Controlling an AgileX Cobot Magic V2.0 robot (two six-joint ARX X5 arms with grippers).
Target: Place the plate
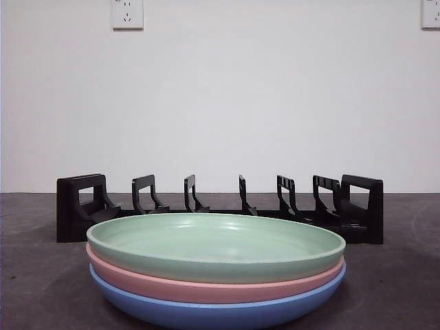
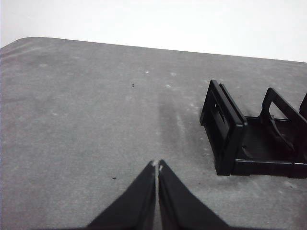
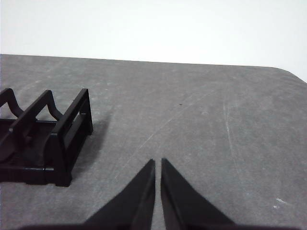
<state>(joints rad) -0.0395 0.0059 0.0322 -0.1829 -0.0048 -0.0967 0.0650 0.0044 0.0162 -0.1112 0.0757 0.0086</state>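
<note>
In the front view, three shallow round plates sit stacked on the dark grey bench (image 1: 41, 289), near and large: a pale green plate (image 1: 216, 245) on top, a pink plate (image 1: 206, 287) under it, and a blue plate (image 1: 213, 311) at the bottom, touching the bench. Just behind the stack stands a long black plastic slotted dish rack (image 1: 220, 206), its upright dividers in a row and every slot bare — no plate stands in it. Beyond it is a plain white wall (image 1: 220, 103) with two white sockets, one (image 1: 127, 14) at upper left and one (image 1: 431, 14) at the upper right corner. Neither arm shows in this view.

In the left wrist view, the left end effector (image 2: 157, 165) hangs over bare grey bench with its two black jaws pressed together at the tips, pinching nothing. One end of the black rack (image 2: 240, 136) lies near, apart from the jaws.

In the right wrist view, the right end effector (image 3: 158, 162) is likewise over bare bench, jaws nearly pressed together — only a thin slit between them — and holding nothing. The rack's other end (image 3: 53, 139) sits off to one side, not touching it.
</note>
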